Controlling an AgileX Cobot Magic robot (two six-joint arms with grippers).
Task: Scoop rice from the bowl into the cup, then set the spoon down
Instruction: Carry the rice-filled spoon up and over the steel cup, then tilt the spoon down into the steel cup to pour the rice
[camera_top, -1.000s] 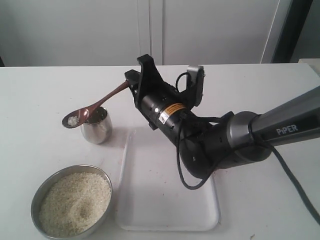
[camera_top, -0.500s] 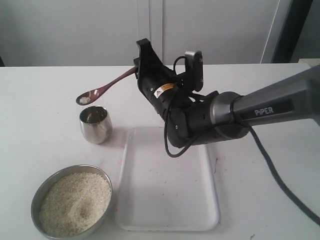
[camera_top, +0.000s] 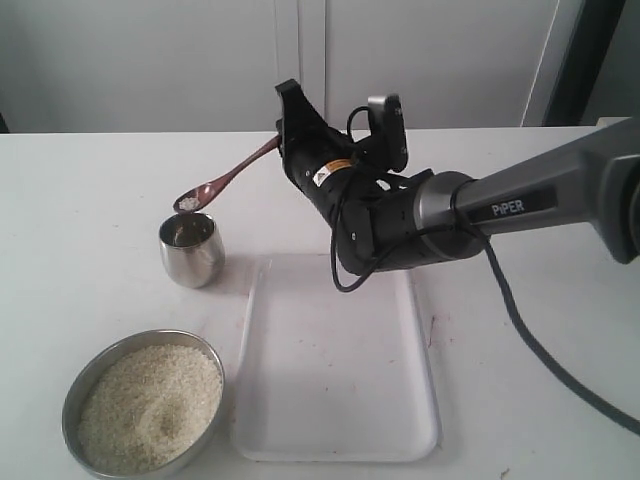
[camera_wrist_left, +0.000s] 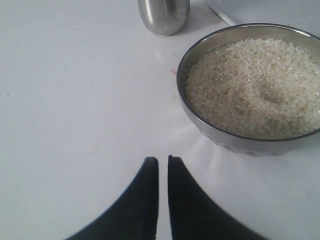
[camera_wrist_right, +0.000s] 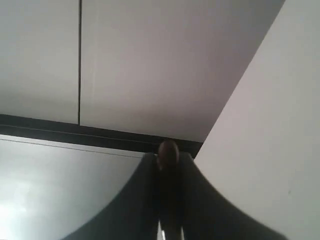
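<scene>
My right gripper (camera_top: 283, 140) is shut on the handle of the reddish-brown wooden spoon (camera_top: 226, 180). The spoon slopes down to the left, and its bowl end, with a little rice (camera_top: 187, 203) in it, hovers just above the rim of the shiny steel cup (camera_top: 191, 249). The grey metal bowl (camera_top: 75, 394), filled with rice (camera_top: 150, 406), sits at the front left. In the right wrist view only the spoon's handle end (camera_wrist_right: 168, 152) shows between the fingers. My left gripper (camera_wrist_left: 162, 159) is slightly open, holding nothing, low over the table beside the bowl (camera_wrist_left: 215, 134), with the cup (camera_wrist_left: 163, 15) farther off.
A white rectangular tray (camera_top: 335, 400) lies to the right of the bowl, under and in front of the right arm (camera_top: 400, 225). A white wall runs behind the table. The right arm's cable (camera_top: 545, 350) trails across the table at the right.
The right gripper moved the spoon toward the back of the table, then brought it rightward so its bowl end now hangs just above the cup. The arm's wrist has turned.
</scene>
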